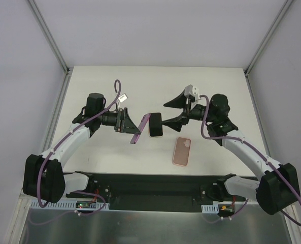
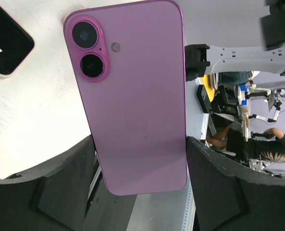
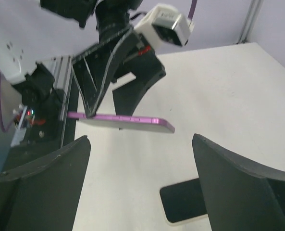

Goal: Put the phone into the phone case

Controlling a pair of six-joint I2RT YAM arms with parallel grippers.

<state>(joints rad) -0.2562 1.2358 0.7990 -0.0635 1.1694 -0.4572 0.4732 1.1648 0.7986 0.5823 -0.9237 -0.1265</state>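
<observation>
We see the left pincer (image 1: 131,123) clamped on the lower end of the purple phone (image 2: 132,96), holding it above the desk (image 1: 104,81) and tilted on edge. The right pincer (image 1: 170,112) stands wide apart with nothing in it, just beside the phone. The pink phone case (image 1: 181,151) lies flat on the desk, apart from both pincers and nearer the right arm.

Our main worry is the grip. Only the phone's bottom end sits between the fingers, on smooth sides, so a nudge or a quick turn could pivot or drop it. The open right pincer is close enough that a careless approach could knock the phone. A dark-screened device with a pale rim (image 1: 156,125) lies on the desk near the two pincers and could be struck. We cannot tell whether the case lies hollow side up; if it does not, pressing the phone in would fail.

We read no brand on the phone or the case. White letters on a bystander's shirt (image 2: 267,147) are cut off and illegible.
</observation>
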